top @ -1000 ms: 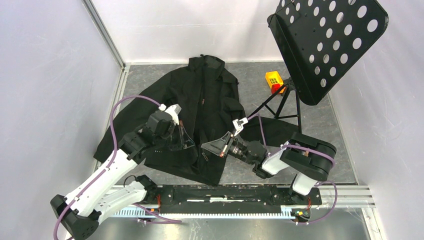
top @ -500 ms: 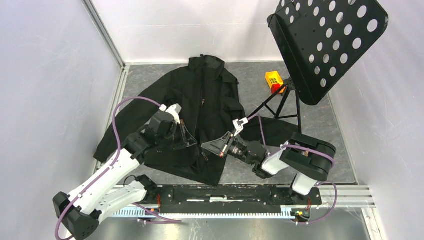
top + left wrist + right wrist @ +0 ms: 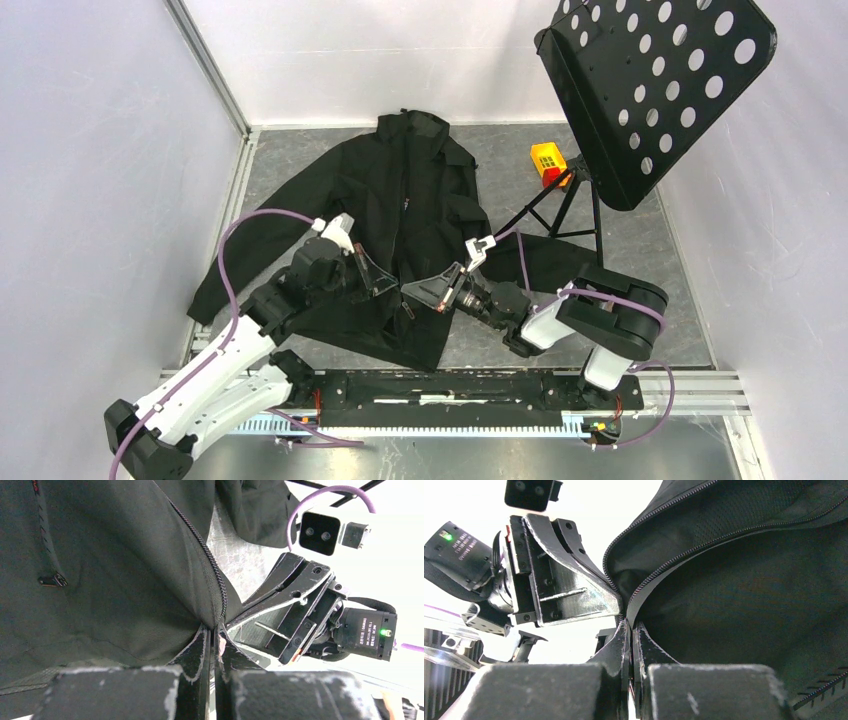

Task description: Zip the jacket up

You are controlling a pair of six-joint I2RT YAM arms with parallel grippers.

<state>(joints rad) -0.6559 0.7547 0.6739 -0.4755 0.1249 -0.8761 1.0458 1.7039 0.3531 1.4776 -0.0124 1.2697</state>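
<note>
Black jacket point(image 3: 412, 190), left end effector point(image 3: 214, 631), right end effector point(image 3: 630, 624)

place: robot lab cell | evid: 3 white panel walls point(image 3: 100, 150), alu frame rail point(image 3: 690, 385), grey tabletop point(image 3: 500, 160)

Zipper pull possibly behind left gripper point(image 3: 214, 630)

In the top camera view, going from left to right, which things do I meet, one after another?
left gripper → right gripper → yellow block → music stand. The jacket lies under both grippers and spans too wide to place.
</note>
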